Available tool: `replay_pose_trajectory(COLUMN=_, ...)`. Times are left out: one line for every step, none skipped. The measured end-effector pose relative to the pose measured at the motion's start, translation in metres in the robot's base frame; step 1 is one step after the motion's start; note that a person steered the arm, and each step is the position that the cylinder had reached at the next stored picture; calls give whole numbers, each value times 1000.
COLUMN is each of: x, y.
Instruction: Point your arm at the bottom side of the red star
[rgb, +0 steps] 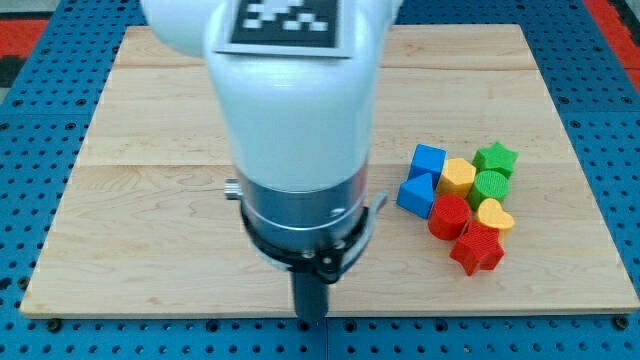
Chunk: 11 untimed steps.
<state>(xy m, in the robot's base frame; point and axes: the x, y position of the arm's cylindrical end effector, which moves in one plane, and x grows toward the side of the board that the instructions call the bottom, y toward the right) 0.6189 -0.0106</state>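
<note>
The red star (478, 249) lies at the cluster's bottom, toward the view's right. My tip (313, 322) sits well left of it, slightly lower, touching 0 blocks.

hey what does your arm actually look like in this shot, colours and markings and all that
My arm is a fat, glossy white cylinder with a black-and-white square-patterned marker on top. Below it sits a grey metal band, then a black ring. A straight dark rod hangs from that, ending in my tip. No cables show.

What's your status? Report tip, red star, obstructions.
My tip at board's bottom edge, well left of cluster. Red star at cluster's bottom, yellow heart above. Path along bottom clear.
</note>
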Motion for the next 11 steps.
replay_pose_trajectory(x=0, y=7)
replay_pose_trajectory(x=-1, y=7)
replay_pose_trajectory(x=-1, y=8)
replay_pose_trajectory(x=-1, y=8)
replay_pose_trajectory(x=-1, y=12)
replay_pose_trajectory(x=-1, y=16)
replay_pose_trajectory(x=0, y=29)
replay_pose_trajectory(x=-5, y=75)
replay_pose_trajectory(x=-3, y=153)
replay_pose_trajectory(x=-12, y=182)
replay_pose_trajectory(x=-23, y=196)
